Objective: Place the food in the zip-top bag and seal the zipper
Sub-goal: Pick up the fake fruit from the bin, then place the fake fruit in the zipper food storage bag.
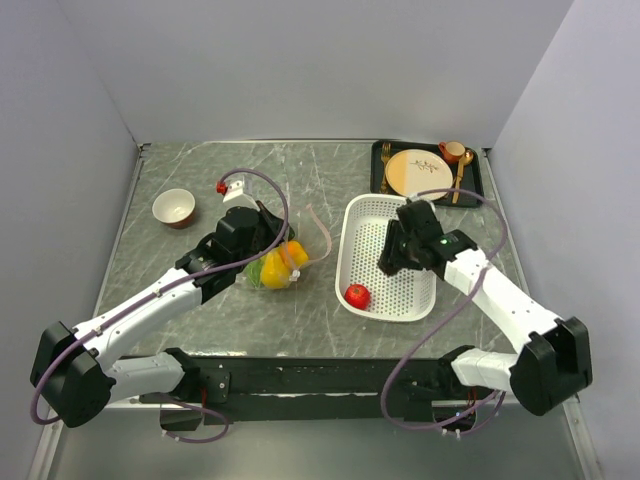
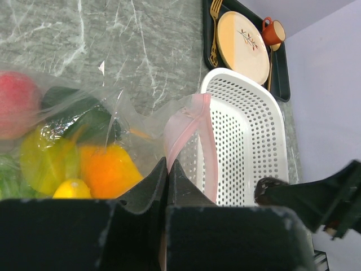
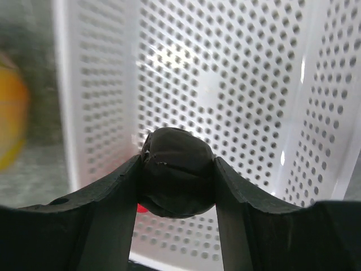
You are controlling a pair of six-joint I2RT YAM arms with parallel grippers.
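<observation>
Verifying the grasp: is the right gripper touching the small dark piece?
Touching. The right wrist view shows the right gripper clamping the small dark piece from both sides.

No readable text, labels, brands or numbers anywhere; plate shows only sprig motif.

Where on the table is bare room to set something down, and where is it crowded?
Bare table lies at the far middle, between the bowl and the black tray. Another strip lies on the near side of the zip-top bag and the basket. Crowded: the gap between bag and basket, where the pink zipper juts out, and the full tray.
</observation>
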